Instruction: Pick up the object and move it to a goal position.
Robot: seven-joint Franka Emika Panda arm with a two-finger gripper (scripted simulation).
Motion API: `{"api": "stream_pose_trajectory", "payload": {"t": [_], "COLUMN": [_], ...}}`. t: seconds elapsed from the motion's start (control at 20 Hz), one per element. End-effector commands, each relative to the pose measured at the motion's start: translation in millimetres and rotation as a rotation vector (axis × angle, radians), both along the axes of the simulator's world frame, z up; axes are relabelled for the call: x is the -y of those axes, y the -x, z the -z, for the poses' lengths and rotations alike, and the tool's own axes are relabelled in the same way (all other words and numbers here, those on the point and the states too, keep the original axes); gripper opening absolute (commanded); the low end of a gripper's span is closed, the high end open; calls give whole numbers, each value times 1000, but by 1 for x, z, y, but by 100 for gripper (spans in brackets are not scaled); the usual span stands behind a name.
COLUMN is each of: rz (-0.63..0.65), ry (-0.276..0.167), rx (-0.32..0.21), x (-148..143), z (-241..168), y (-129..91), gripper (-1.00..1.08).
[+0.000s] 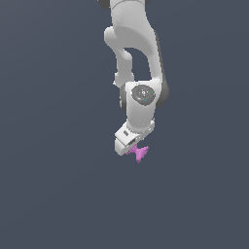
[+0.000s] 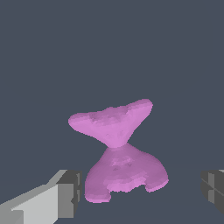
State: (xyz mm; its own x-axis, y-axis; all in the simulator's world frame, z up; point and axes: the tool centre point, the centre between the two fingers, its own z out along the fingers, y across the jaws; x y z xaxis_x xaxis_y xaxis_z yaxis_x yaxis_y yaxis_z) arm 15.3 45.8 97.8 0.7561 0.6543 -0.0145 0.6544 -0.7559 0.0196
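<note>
Two pads flank the lump (image 2: 118, 151) in the wrist view: one finger (image 2: 65, 194) close beside its wide lobe, the other pad (image 2: 213, 190) well apart on the far side, so my gripper (image 2: 140, 192) is spread, nothing pinched. I hang low over the lump (image 1: 139, 152), on the plain surface, to straddle it; I judge closing comes next.
</note>
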Motion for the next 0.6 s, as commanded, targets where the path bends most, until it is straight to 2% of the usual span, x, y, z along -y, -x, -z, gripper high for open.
{"api": "stream_pose_trajectory", "payload": {"t": [0.0, 0.25, 0.55], "rz": [-70, -169, -230], "ry": [-3, -8, -12], "rx": [2, 5, 7], "x": [-6, -15, -21], "z": [7, 16, 22], "y": [-1, -3, -4], "gripper": [108, 108, 108]}}
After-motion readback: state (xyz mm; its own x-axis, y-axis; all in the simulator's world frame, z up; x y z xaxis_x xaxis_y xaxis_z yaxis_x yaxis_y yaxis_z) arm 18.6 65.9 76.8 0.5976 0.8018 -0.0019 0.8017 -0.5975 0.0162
